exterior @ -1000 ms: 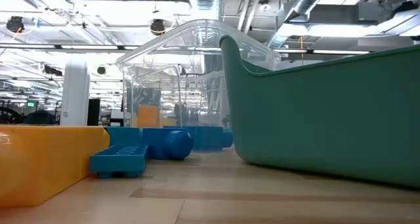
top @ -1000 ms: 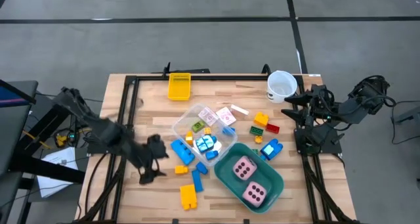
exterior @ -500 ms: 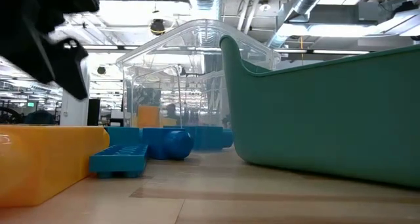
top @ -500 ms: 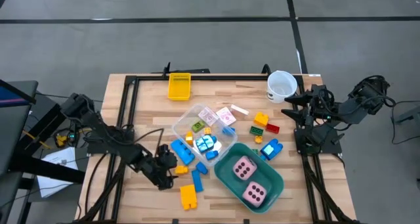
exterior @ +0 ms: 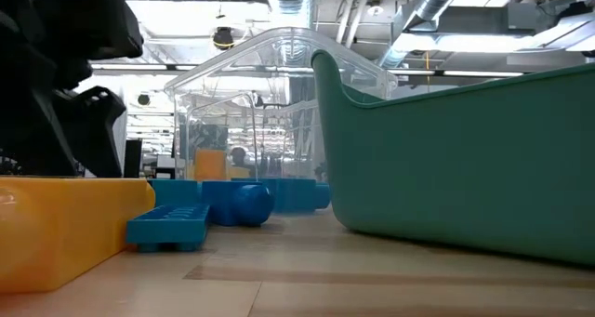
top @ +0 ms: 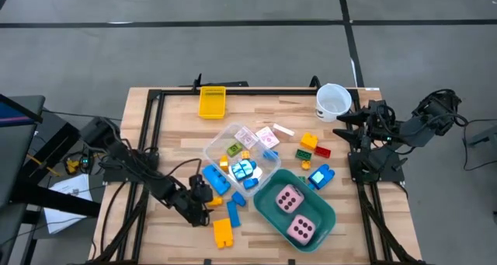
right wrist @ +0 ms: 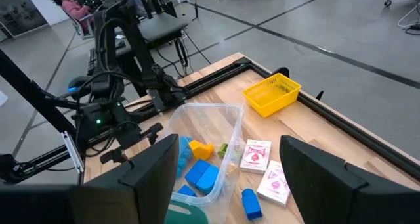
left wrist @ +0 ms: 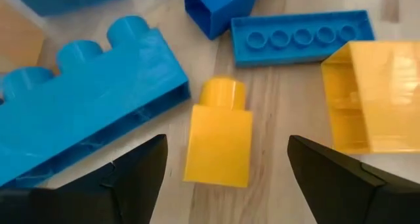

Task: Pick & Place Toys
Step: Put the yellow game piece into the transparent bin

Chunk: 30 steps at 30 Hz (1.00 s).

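A small yellow brick lies on its side on the bare wood of the table, in the near-left part of the top, and the left gripper hangs over it with its fingers spread wide on either side, touching nothing and holding nothing. Just beside the brick lie a long blue brick, a flat blue plate and a big yellow brick, so the room around it is narrow: blue on one flank, yellow on the other, with strips of wood between. Seen from above, this cluster sits near the table's front edge, between the clear tub at the middle and the front-left corner, where the wood lies open. In the clear tub are more bricks, blue, green and orange. Beside it toward the back lie the pink-white cards; their print is too small to read, and no writing is legible anywhere. Two pink dice sit in the teal tub near the front edge, right of centre. Yellow, red, green and blue bricks are scattered between the teal tub and the white cup, which stands near the back-right corner. A yellow basket sits at the back edge, left of centre. The right gripper waits high above the table's right part, its fingers apart and empty.
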Motion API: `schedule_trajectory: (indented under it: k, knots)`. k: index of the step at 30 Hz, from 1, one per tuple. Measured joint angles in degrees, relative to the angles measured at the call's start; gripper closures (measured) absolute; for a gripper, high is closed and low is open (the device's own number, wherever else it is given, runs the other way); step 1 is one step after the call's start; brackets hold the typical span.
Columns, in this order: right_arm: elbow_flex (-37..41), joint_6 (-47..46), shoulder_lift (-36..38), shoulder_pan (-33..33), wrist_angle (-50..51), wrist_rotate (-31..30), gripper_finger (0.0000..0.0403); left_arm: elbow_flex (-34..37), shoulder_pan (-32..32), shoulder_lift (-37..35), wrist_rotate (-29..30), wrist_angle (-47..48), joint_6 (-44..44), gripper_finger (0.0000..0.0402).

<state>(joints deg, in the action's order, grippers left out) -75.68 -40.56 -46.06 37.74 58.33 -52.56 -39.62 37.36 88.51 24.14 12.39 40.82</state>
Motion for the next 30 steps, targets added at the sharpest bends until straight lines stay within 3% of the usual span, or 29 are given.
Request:
schedule_trajectory:
  k: [16, 30]
  knots:
    - [0.0, 0.0, 0.0, 0.0, 0.0, 0.0, 0.0148, 0.0, -0.4, 2.4, 0.3, -0.7, 0.1, 0.0132]
    - [0.0, 0.0, 0.0, 0.0, 0.5, -0.1, 0.0148, 0.0, -1.1, 2.4, 0.3, -0.7, 0.2, 0.0248]
